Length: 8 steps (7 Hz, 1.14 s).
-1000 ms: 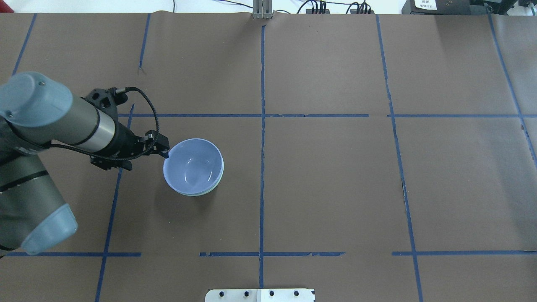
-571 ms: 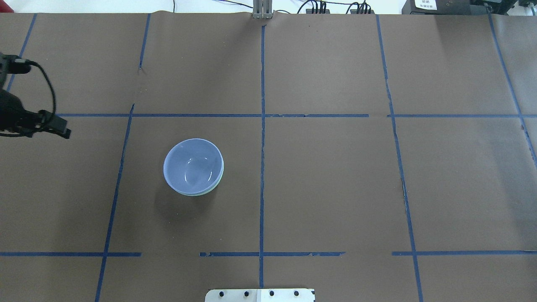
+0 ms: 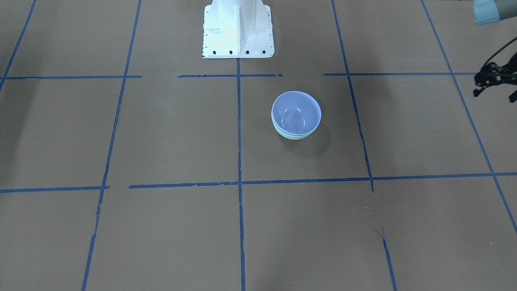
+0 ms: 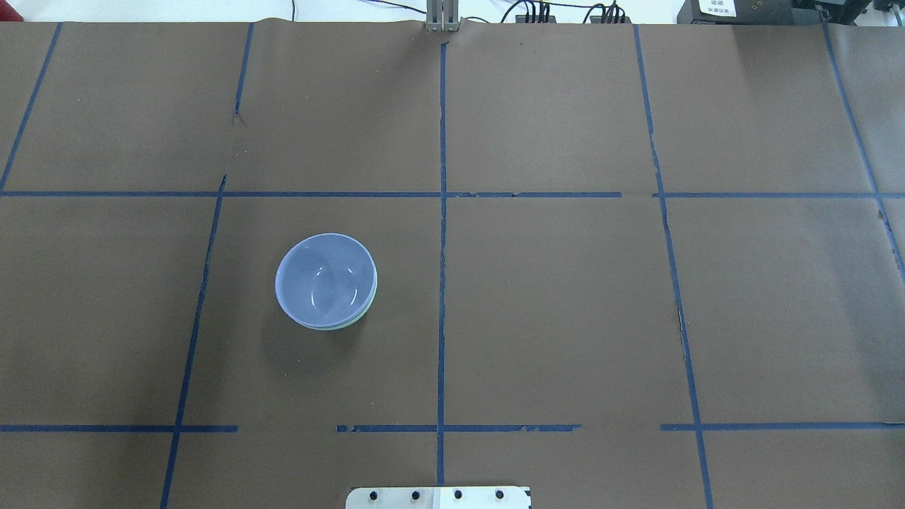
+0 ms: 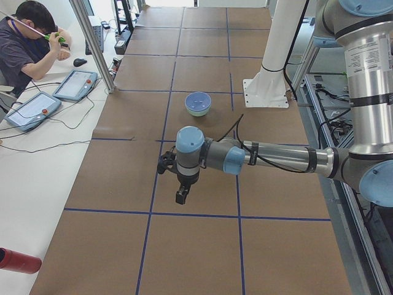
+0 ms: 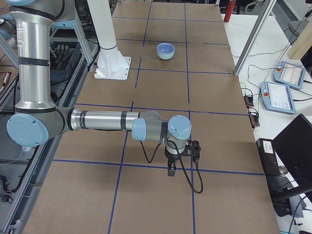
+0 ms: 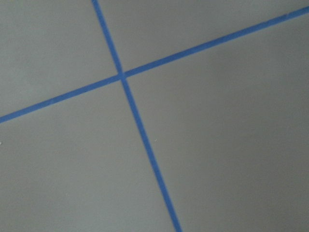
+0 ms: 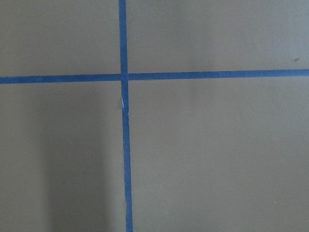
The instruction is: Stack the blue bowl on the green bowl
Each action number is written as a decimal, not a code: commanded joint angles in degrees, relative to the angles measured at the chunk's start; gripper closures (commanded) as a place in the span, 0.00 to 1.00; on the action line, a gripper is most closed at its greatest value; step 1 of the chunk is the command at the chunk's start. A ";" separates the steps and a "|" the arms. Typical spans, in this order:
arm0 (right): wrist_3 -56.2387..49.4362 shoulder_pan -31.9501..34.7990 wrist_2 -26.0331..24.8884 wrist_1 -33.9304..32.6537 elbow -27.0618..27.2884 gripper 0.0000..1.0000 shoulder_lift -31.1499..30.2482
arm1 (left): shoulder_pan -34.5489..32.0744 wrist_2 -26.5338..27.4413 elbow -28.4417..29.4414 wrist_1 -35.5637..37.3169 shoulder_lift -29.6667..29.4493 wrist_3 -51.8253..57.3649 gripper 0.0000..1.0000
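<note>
Your left gripper [image 5: 180, 197] and right gripper [image 6: 171, 171] both hang pointing straight down; they're both open.

The round, glossy periwinkle-blue plastic bowl [image 3: 297, 111] has a thin lighter rim and white glints inside. The round, glossy mint-green plastic bowl [image 3: 294, 136] is plain. The flat brown paper surface [image 3: 169, 133] carries a grid of dark blue tape lines [image 3: 239, 133]. The metal pedestal [image 3: 237, 28] is white. The left arm [image 5: 282, 158] is silver with grey-blue joint caps.

Only a sliver of the green bowl [image 3: 289, 135] shows beneath the blue bowl [image 3: 296, 111]; the front view's edge crops my left gripper [image 3: 496, 85].
</note>
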 commanded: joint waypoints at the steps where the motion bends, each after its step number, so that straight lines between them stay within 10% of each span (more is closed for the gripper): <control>1: -0.07 -0.02 0.00 0.00 0.00 0.00 0.09 | -4.46 -2.46 1.71 4.68 0.44 3.37 0.00; 8: 0.02 -0.02 0.00 0.00 0.00 0.00 0.00 | -5.07 -2.90 2.33 4.10 0.96 3.37 0.00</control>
